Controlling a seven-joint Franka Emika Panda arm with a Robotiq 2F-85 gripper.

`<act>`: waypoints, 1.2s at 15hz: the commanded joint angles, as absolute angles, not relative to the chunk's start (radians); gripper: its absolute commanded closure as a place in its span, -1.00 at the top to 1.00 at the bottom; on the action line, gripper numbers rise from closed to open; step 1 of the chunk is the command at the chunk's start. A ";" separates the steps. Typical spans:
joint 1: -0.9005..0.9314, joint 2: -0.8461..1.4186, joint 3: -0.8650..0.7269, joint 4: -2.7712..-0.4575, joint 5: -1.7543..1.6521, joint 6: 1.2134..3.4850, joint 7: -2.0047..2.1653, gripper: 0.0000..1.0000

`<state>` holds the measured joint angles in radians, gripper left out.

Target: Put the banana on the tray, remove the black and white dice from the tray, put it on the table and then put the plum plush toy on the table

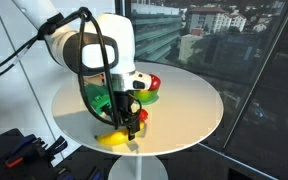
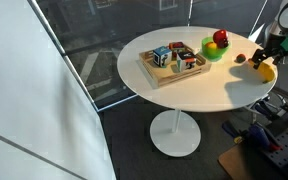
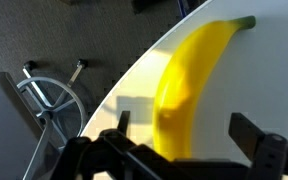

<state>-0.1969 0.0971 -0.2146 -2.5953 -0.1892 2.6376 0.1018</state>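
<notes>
Table [image 2: 184, 95] edge: we hover our gripper [image 3: 184, 135] wide open over the banana [image 3: 189, 80], nothing done yet, dice [image 2: 160, 57] on tray [image 2: 181, 76].

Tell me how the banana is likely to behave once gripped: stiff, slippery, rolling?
Probably stiff: the banana holds its curve lying flat. Its smooth skin may slip a little in the open gripper. Lying near the table edge, a nudge could pivot it off.

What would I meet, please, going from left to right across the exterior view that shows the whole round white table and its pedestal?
tray → green bowl → plum plush toy → banana
</notes>
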 commanded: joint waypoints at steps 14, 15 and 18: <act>-0.185 0.055 -0.229 -2.629 -0.237 2.620 0.093 -0.69; -0.185 0.045 -0.229 -2.632 -0.243 2.613 0.092 -0.69; -0.187 0.001 -0.219 -2.637 -0.248 2.574 0.073 -0.69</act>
<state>-0.1925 0.0829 -0.2147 -2.6089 -0.2271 2.6237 0.0952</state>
